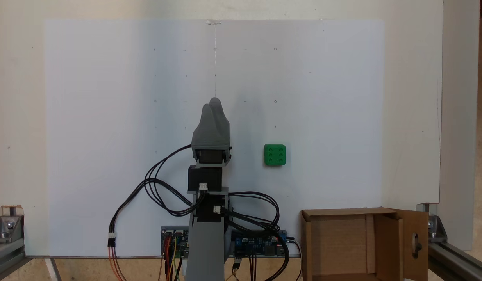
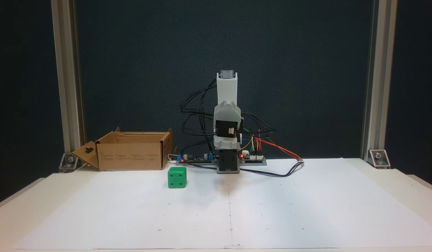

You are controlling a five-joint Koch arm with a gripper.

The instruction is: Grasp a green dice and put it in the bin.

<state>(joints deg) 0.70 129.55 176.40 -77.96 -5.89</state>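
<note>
Both fixed views: green dice [image 1: 275, 154] on white sheet [image 1: 108, 78], well apart from gripper [image 1: 215, 102]; jaws pressed together, holding nothing. Bin [image 1: 338, 242] without dice. Grasp and drop pending.

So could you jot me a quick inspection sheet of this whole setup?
Surface: white sheet on a pale table, faint dots marked on it.
Job's things: green dice alone on the sheet, beside the arm; cardboard bin open, off the sheet's corner.
Clutter: nothing seen.
Fingers: gripper folded above the sheet, touching nothing; fingers together as far as visible.
Cables: black cables looped around the arm; circuit boards at its base.
Surroundings: dark backdrop, metal frame posts.
</note>
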